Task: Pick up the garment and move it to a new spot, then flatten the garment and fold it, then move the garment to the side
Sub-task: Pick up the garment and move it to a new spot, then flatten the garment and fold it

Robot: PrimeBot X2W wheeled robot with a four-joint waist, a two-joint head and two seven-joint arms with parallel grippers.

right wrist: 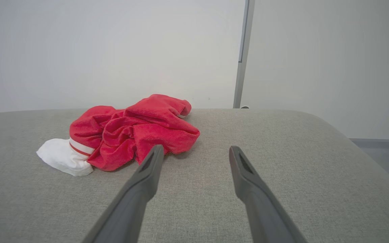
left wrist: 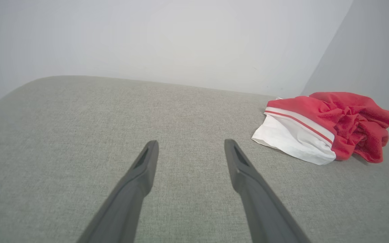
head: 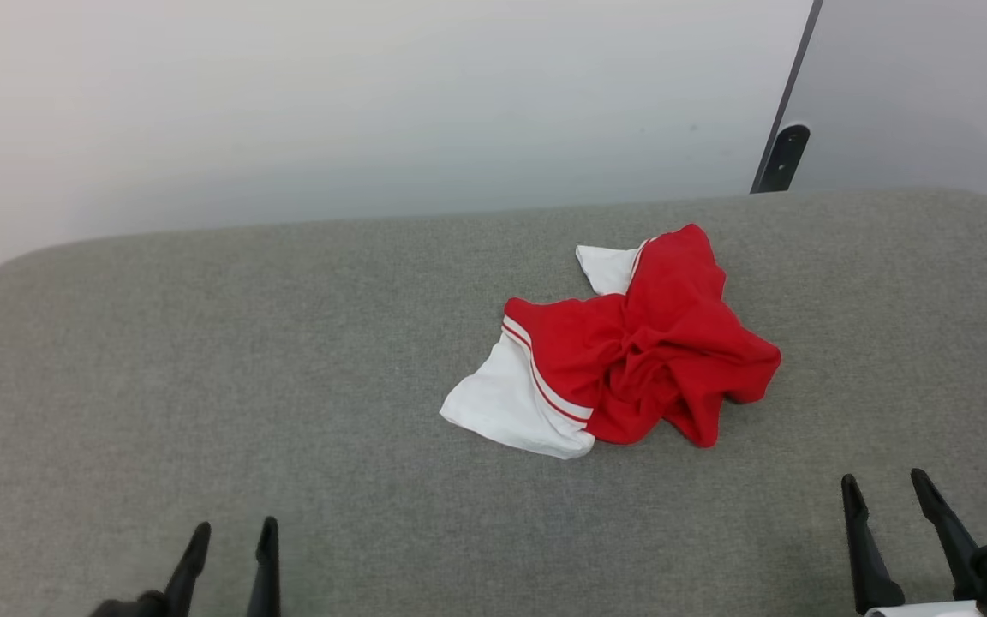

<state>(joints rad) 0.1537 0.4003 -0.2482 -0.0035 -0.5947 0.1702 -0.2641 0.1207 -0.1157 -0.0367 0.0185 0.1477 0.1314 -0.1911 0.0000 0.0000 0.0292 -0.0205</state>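
The red garment (head: 648, 351) lies crumpled in a heap on the grey fabric surface (head: 288, 386), right of centre. One white sleeve end with red-white stripe trim spreads at its near left, another white piece pokes out at the back. Its lettering and number are hidden in the folds. My left gripper (head: 232, 536) is open at the lower left, far from the heap. My right gripper (head: 883, 484) is open at the lower right, a short way in front of it. The left wrist view has the garment (left wrist: 329, 125) at the right; the right wrist view has the garment (right wrist: 130, 135) left of my open fingers.
The grey surface has rounded far corners and ends at a pale wall (head: 373, 103). A dark vertical strip with a black bracket (head: 780, 158) runs down the wall behind the right corner. Floor shows past the surface's right edge (right wrist: 383, 152).
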